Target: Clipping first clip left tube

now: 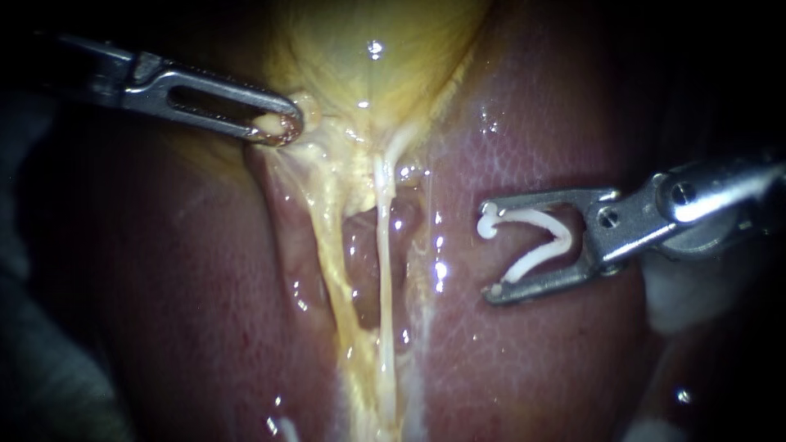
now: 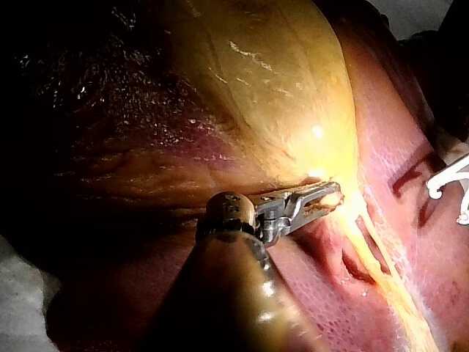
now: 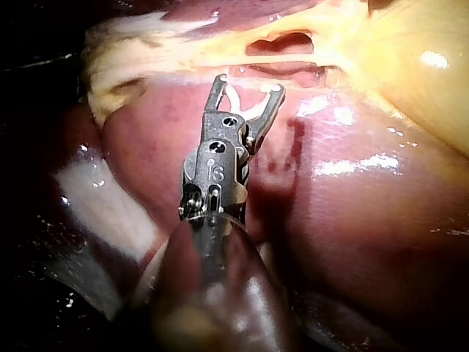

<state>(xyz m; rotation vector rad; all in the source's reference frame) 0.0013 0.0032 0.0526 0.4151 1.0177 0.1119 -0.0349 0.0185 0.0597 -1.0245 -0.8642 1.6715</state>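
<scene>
Right instrument spreads wide cradling the clip; left instrument pinches tissue.

A: How many instruments do you count?
B: Two: left instrument, right instrument.
A: Clips?
B: Just one clip.
A: Tubes?
B: Two: left tube, right tube.
A: And organs?
B: One gallbladder, one liver.

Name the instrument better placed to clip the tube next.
Right: my right instrument holds the open clip facing the tubes, apart from them. My left instrument is shut on the gallbladder.
</scene>
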